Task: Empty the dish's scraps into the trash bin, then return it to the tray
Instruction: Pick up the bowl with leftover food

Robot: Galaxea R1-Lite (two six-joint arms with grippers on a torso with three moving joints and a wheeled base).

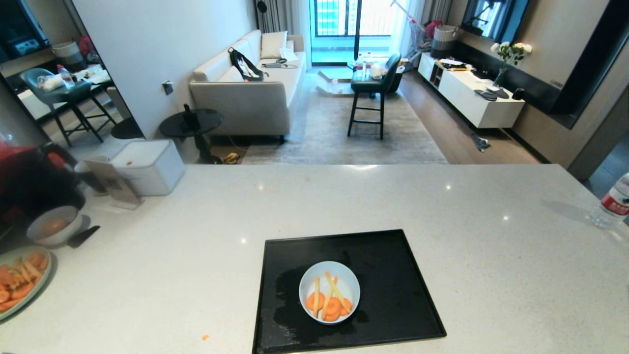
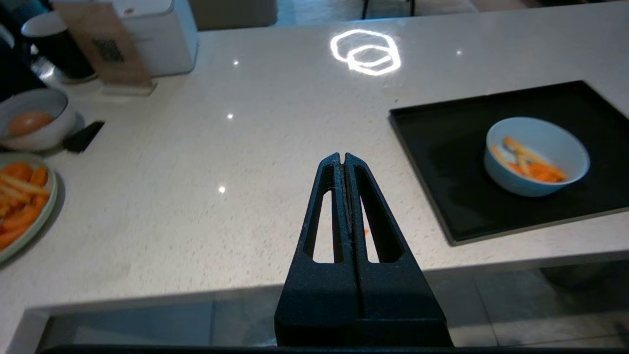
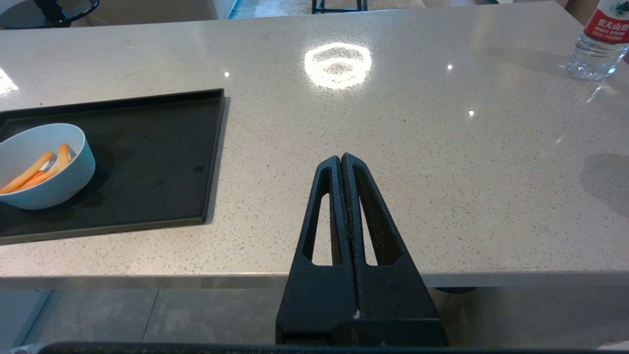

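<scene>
The left gripper (image 2: pixel 345 160) hangs at the counter's near edge with its two fingers pressed together, holding nothing; bare counter (image 1: pixel 344 201) lies between it and the tray (image 1: pixel 393 255). The right gripper (image 3: pixel 341 160) sits likewise at the near edge on the tray's other side, fingers pressed together and empty. The bowl (image 1: pixel 329 292) stands upright, mouth up, in the tray's near middle, on a wet smear. In it the carrot slices and pale sticks (image 1: pixel 328 300) lie with the sticks' long axes running roughly front to back. Far left are a green plate (image 1: pixel 22 282) of carrot pieces, a grey-white bowl (image 1: pixel 54 225) and a white box (image 1: pixel 147 164); far right stands a water bottle (image 1: pixel 613 201).
</scene>
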